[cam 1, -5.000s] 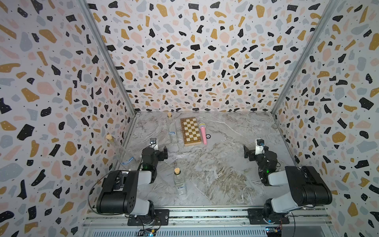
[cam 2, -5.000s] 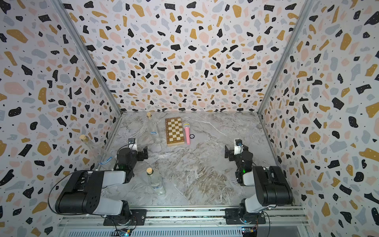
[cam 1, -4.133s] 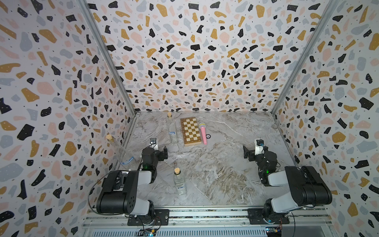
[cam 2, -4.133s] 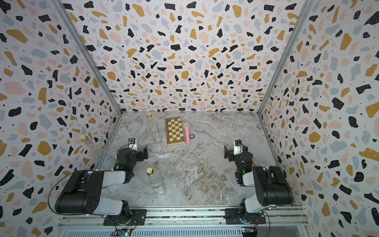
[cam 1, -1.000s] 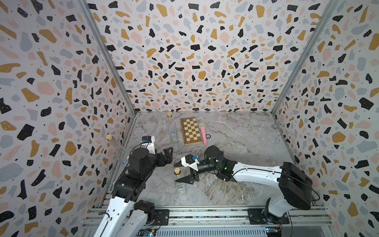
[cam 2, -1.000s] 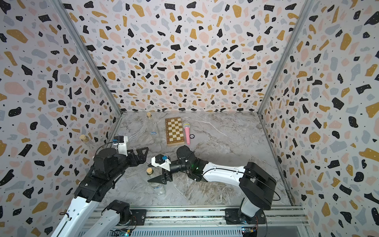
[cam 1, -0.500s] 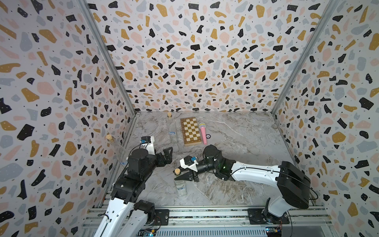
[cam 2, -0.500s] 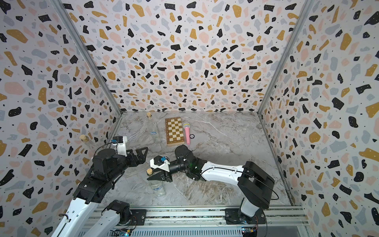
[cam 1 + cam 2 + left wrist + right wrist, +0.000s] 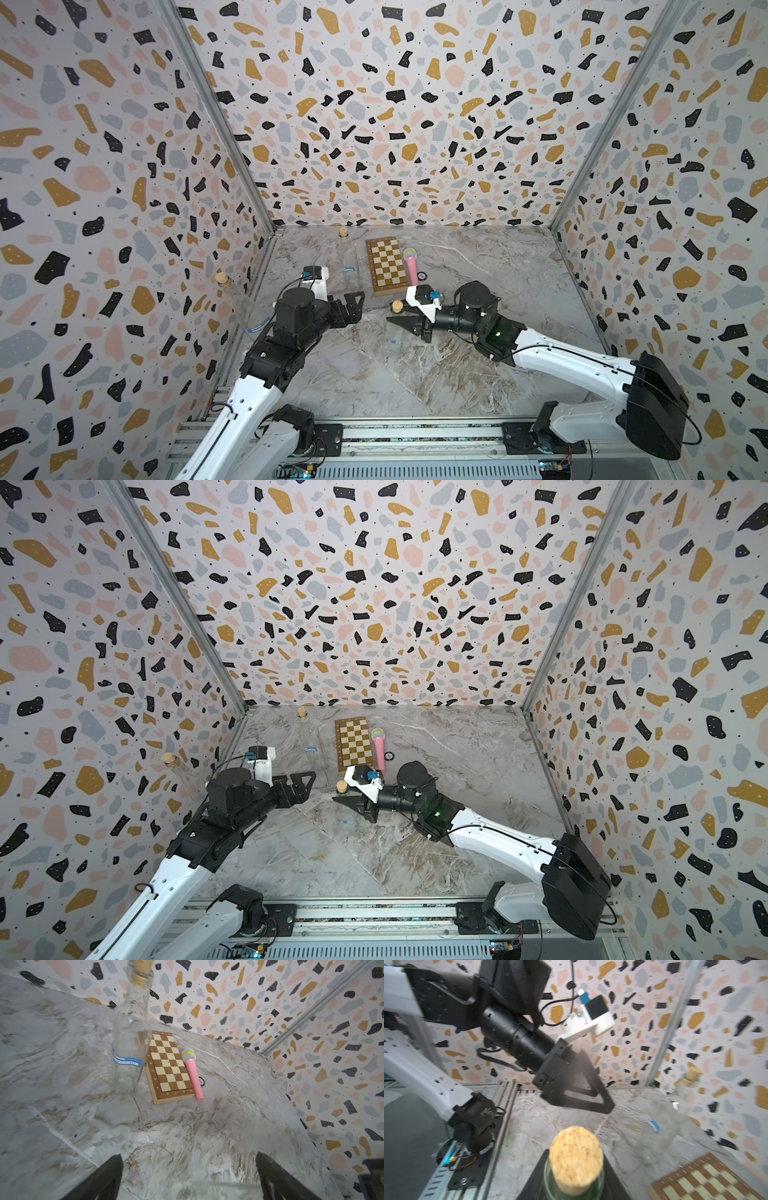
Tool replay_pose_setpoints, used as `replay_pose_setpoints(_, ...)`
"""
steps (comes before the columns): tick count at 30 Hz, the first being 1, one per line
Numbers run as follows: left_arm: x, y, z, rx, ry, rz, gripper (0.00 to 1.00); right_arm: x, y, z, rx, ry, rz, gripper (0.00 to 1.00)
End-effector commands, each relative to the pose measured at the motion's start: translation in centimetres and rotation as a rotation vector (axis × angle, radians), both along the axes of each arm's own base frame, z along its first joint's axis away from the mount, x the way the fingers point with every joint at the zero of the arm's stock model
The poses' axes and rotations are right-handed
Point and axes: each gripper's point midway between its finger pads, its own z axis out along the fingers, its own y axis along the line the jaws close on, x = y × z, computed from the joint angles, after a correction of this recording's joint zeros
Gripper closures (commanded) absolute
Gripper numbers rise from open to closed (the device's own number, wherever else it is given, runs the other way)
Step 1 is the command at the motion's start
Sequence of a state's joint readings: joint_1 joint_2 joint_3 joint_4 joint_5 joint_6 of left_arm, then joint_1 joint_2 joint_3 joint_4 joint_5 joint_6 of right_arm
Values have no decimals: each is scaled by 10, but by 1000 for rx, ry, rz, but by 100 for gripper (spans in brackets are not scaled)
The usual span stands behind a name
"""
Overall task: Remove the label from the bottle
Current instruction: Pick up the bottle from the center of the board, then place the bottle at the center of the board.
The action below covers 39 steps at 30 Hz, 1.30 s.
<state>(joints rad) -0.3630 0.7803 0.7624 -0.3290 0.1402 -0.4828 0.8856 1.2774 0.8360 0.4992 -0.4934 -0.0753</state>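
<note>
Clear glass bottle [image 9: 391, 336] stands upright, cork [image 9: 397, 306] topmost; right gripper [image 9: 404, 323] clamps its neck; left gripper [image 9: 354, 308] gapes at nine o'clock.

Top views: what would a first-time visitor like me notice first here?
The loud speckled walls all round, then, in the middle, the right gripper clamping a clear corked bottle by its neck, with the left gripper open beside it. At the back lie a chessboard and a pink microphone.
</note>
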Motion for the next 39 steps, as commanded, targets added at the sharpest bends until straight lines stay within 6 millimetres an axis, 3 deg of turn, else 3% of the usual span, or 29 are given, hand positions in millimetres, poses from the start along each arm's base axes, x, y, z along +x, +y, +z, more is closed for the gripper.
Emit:
replay_pose_setpoints(1,11,-24,36,-8,-128,-63,0,24,-25,18,43,-46,-136,89)
replay_pose_setpoints(6,14,-58,33,-4,-127,-131,0,43,-46,8,28,-42,-218,89)
replay_pose_setpoints(11,13,-79,24,16,-115,-178,0,63,-61,-2,25,-16,-319,89)
replay_pose_setpoints(17,11,-81,24,30,-122,-184,0,78,-73,-7,59,26,-434,89)
replay_pose_setpoints(39,15,-83,19,100,-121,-208,0,78,-60,-9,104,-1,-377,87)
